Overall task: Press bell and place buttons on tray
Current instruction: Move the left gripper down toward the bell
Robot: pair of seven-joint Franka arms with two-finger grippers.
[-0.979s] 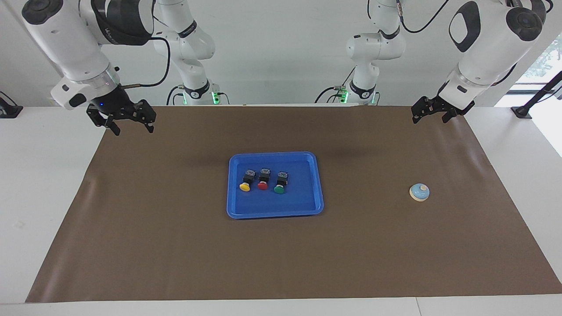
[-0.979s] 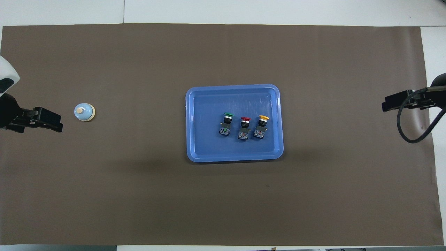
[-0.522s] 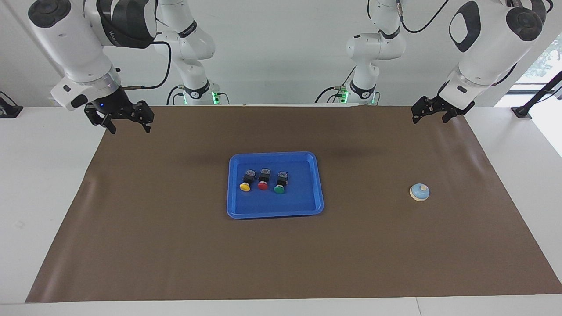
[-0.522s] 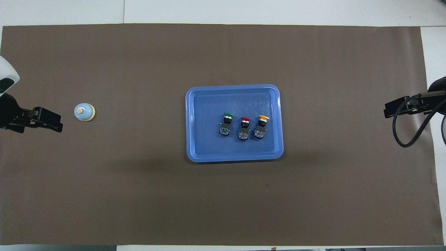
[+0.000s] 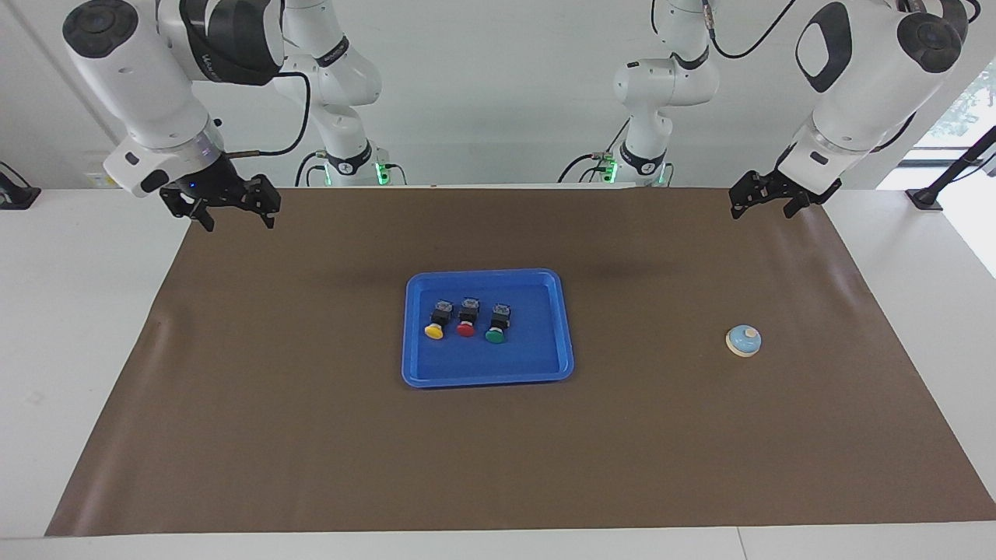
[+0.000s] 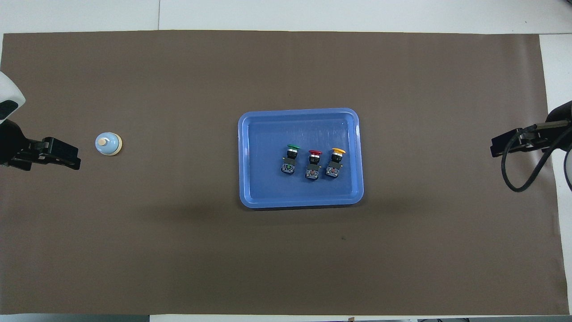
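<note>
The right gripper (image 5: pixel 232 215) is up in the air over the short edge of the brown mat (image 5: pixel 311 435) at the right arm's end of the worktop (image 5: pixel 78 327). Its fingers are spread wide and it holds nothing. Since a second ago it has drifted a little toward the robots and toward the middle of the worktop. The left gripper (image 5: pixel 766 204) hangs over the mat's short edge at the left arm's end. It is wide open and empty too, and it has not moved.

Nothing else has changed. The blue tray (image 5: pixel 486 379) sits in the middle of the mat. The three buttons lie in it in a row, caps pointing away from the robots: the yellow button (image 5: pixel 435 327) toward the right arm's end, the red button (image 5: pixel 466 325) in the middle, the green button (image 5: pixel 496 330) toward the left arm's end. The bell (image 5: pixel 743 340) stands alone on the mat, well apart from the tray, toward the left arm's end.

There is some writing on the right arm's dark band, but it is too small to read.
</note>
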